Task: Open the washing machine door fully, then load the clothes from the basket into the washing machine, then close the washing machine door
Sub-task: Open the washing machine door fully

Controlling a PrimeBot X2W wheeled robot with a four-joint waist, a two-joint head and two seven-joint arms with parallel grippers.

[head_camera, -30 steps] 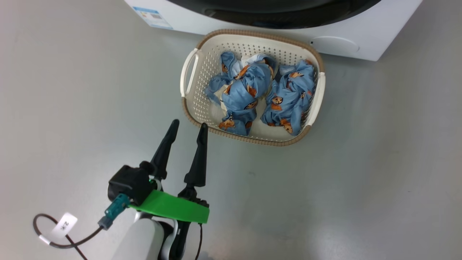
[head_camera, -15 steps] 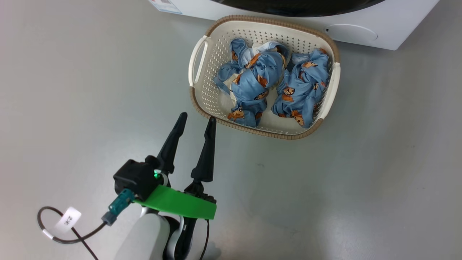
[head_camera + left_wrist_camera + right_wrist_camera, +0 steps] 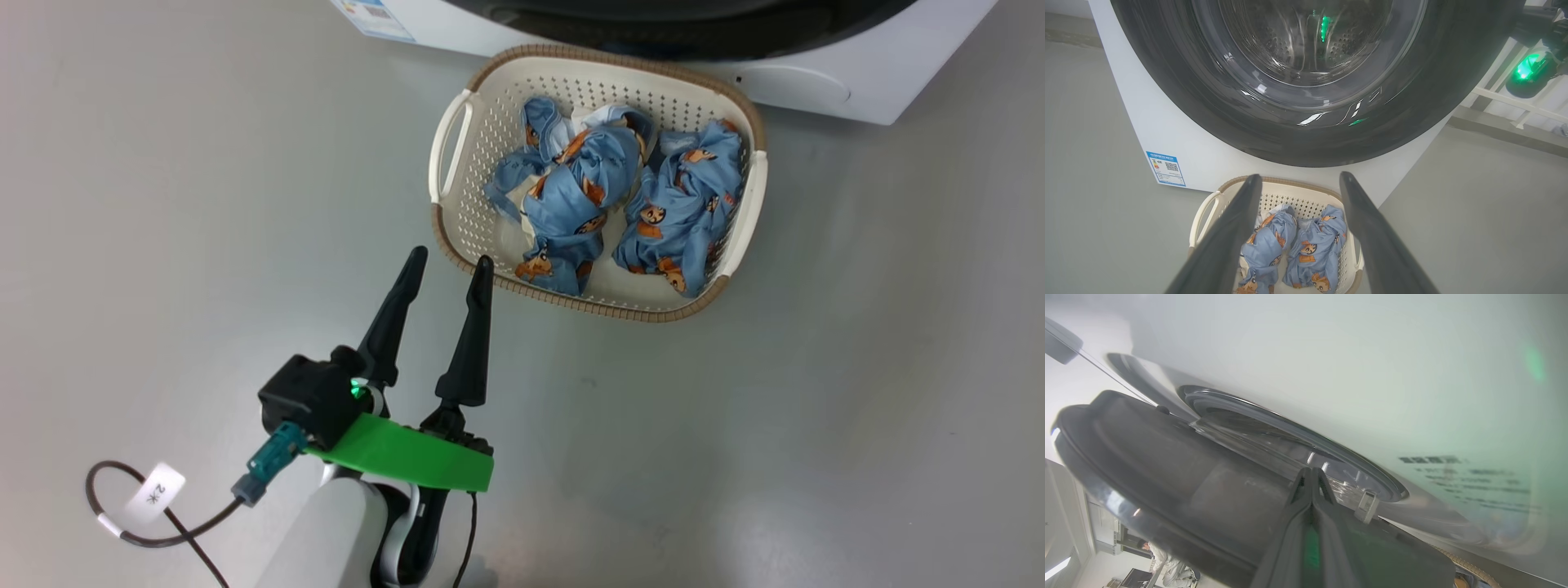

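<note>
The basket (image 3: 454,237) stands on the floor against the washing machine (image 3: 816,77). It holds two bundles of light blue printed clothes (image 3: 571,196). My left gripper (image 3: 451,258) is open and empty, its fingertips just short of the basket's near left corner. In the left wrist view the black-rimmed washing machine door (image 3: 1306,134) hangs above the basket (image 3: 1208,206) and the clothes (image 3: 1310,245). In the right wrist view my right gripper (image 3: 1311,473) is shut, its tips at the gap between the door (image 3: 1147,465) and the white front (image 3: 1372,367). The door stands slightly ajar.
Grey floor (image 3: 816,408) surrounds the basket. A dark cable with a white tag (image 3: 155,500) loops beside my left forearm. White frame rails (image 3: 1515,102) stand to the right of the machine. A blue label (image 3: 1166,168) marks its lower left corner. A person (image 3: 1167,563) is far behind.
The head camera has shifted, so the basket and machine sit further right in the picture. The left gripper stays open beside the basket's near corner.
</note>
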